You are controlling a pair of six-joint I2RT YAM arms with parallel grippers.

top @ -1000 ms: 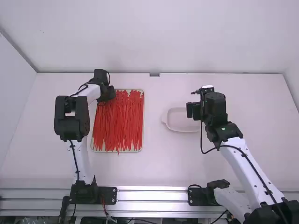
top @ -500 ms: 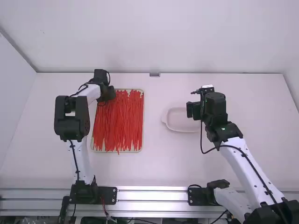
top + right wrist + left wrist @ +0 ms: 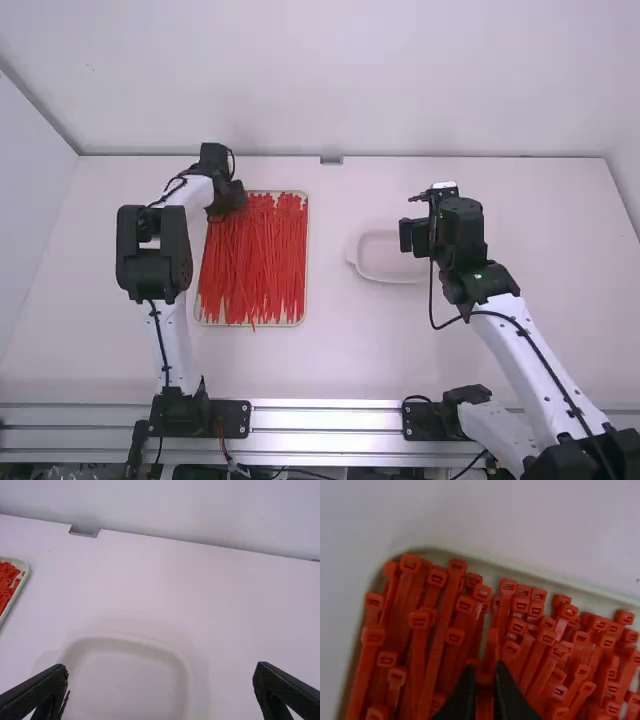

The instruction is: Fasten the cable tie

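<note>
The left gripper [image 3: 222, 200] sits low over the far corner of a shallow tray [image 3: 305, 250] on the white table [image 3: 90, 310]. The corner is the one on the outer side of that arm. In the left wrist view, the gripper [image 3: 484, 667] has its fingers [image 3: 462, 700] drawn narrow, and a single red cable tie [image 3: 485, 682] lies pinched between the tips. The heap of cable ties [image 3: 420, 620] spreads under the gripper and ahead of it, with the square heads bunched against the tray's rounded rim [image 3: 485, 564] just beyond the fingertips. In the high view the heap [image 3: 255, 265] covers the tray, the straps running back from the gripper toward the arm's base. The right gripper [image 3: 415, 235] hangs well apart from the tray, directly above a white dish [image 3: 372, 262]. In the right wrist view, this gripper [image 3: 160, 666] is spread wide and holds nothing, each black finger [image 3: 37, 690] at an outer side of the dish. The dish's rim [image 3: 130, 641] lies below and between the fingers. Off to this gripper's side, toward the other arm, is a corner of the tray [image 3: 21, 577] with a few red tie heads. A small grey bracket [image 3: 82, 531] stands at the table's far edge, ahead of the gripper.
</note>
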